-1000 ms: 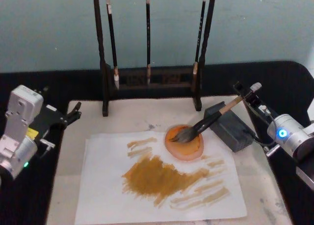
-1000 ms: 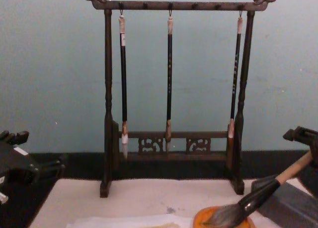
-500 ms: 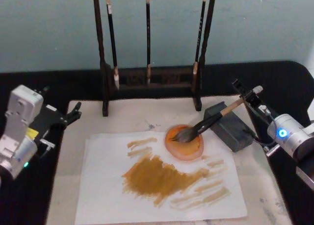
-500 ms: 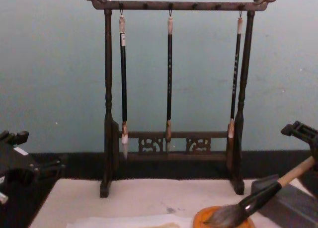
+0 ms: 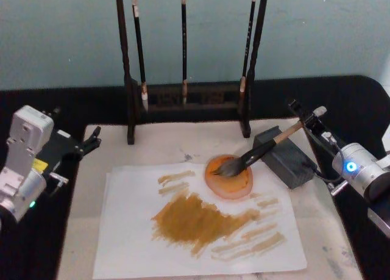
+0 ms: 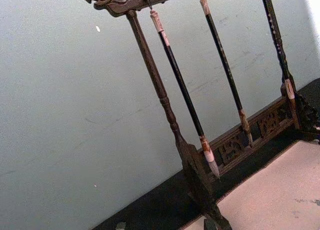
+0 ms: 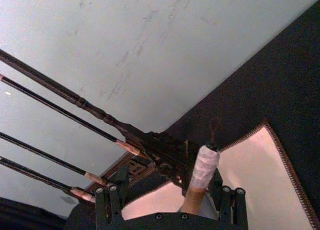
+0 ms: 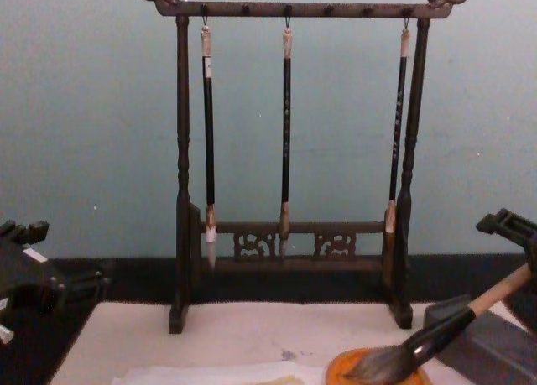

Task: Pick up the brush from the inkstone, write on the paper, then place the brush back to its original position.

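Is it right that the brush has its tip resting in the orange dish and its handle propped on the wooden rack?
Not quite. The brush does rest its tip in the orange dish, but the head view shows its handle propped on the grey box, not the wooden rack.

The brush (image 5: 255, 153) lies tilted, its bushy grey-brown tip resting in the small round orange inkstone (image 5: 229, 177), its light wooden handle slanting up and back to the right. The inkstone sits on the far right part of the whitish paper (image 5: 134, 231), which bears broad ochre strokes.
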{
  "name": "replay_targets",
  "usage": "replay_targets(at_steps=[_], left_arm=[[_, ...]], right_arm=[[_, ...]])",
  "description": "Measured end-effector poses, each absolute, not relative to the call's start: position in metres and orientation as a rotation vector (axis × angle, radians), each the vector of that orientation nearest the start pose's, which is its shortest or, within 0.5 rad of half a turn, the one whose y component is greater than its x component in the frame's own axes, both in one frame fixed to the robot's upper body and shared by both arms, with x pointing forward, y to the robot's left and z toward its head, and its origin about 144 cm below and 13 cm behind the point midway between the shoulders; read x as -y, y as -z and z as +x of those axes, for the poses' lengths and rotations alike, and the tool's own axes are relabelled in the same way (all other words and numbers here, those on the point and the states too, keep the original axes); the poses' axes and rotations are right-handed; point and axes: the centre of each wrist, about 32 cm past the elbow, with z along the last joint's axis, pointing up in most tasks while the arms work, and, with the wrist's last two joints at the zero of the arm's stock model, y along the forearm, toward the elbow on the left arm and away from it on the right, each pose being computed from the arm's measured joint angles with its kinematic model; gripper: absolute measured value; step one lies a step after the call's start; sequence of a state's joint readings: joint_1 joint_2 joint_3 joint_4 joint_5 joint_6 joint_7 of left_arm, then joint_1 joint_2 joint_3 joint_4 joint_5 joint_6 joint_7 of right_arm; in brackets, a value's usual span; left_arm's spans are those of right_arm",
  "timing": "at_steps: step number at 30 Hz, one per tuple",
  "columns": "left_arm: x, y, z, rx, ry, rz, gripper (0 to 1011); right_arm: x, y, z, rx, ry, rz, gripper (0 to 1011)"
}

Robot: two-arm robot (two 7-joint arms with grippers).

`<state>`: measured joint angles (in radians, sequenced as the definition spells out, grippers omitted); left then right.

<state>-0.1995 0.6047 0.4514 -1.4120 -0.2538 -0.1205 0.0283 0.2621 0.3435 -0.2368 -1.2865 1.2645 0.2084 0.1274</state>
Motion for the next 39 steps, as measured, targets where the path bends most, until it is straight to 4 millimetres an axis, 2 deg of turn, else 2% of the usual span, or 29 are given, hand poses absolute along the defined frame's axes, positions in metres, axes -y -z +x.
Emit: replay_targets(at_steps=[15,23,28,35,39], left_arm=[[-0.31,-1.14,0.489,0.285,-1.248,0.304,1010],[-0.31,-1.14,0.489,0.285,-1.248,0.304,1010],[-0.31,-1.14,0.489,0.285,-1.248,0.304,1010],[-0.31,-1.14,0.489,0.285,-1.248,0.305,1010],[-0.31,-1.14,0.489,0.285,-1.248,0.304,1010]], right_arm=[[0.294,-1.139,0.516,-0.893,1.199,0.464,1000],[0.3,-1.14,0.499,-0.912,1.196,0.474,1000],[0.304,-1.143,0.482,-0.902,1.209,0.48,1000],[0.304,-1.148,0.463,-0.805,1.253,0.444,1000],[0.297,-1.153,0.458,-0.672,1.28,0.375,1000]])
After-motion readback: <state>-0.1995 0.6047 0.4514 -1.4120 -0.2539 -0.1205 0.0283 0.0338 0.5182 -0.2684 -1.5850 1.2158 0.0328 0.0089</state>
